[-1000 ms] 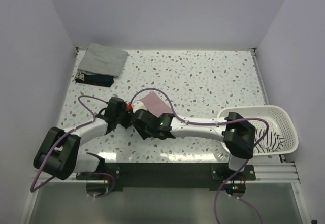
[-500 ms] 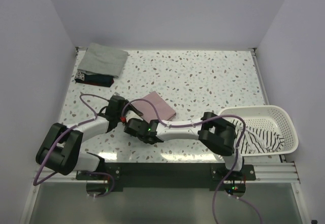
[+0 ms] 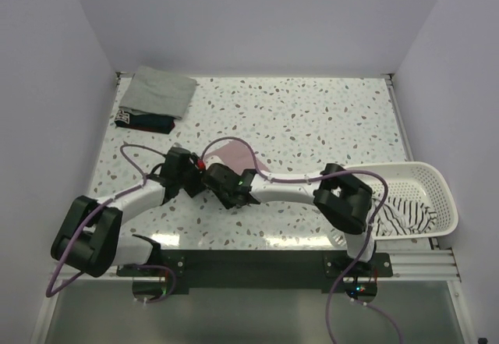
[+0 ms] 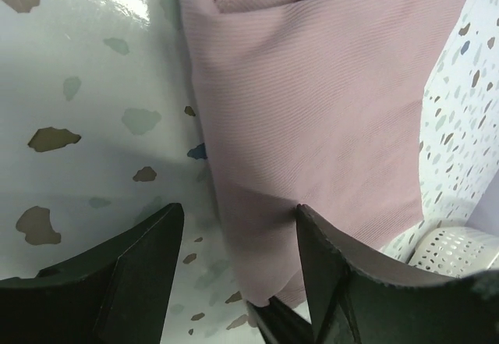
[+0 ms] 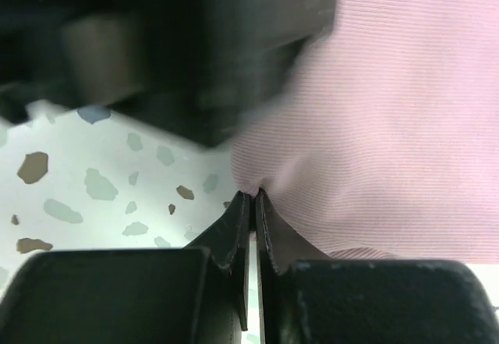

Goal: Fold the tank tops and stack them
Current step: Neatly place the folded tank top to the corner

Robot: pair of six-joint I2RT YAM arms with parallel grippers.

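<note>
- We see the pink tank top (image 4: 312, 125) lying folded and flat on the speckled bench (image 3: 312, 118), about mid-bench and a bit left of centre, near the front.
- The right end effector (image 5: 251, 203) has its fingers pressed together, pinching a small pucker of the pink tank top's near edge. The fabric bunches right at the fingertips.
- The left end effector (image 4: 238, 231) stands wide. One finger is over bare bench and the other over the pink fabric, so the top's left edge runs between them. We see no grip there.
- In the top view both end effectors meet close together at the near-left corner of the pink tank top, with the arms reaching in from either side.
- The striped tank top (image 3: 405, 211) is crumpled inside the white basket (image 3: 425, 174) at the right edge of the bench, well apart from the pink one.
- The grey-green tank top (image 3: 162, 90) is folded in the far left corner and sits on top of the navy tank top (image 3: 144, 120), whose edge sticks out at the near side.
</note>
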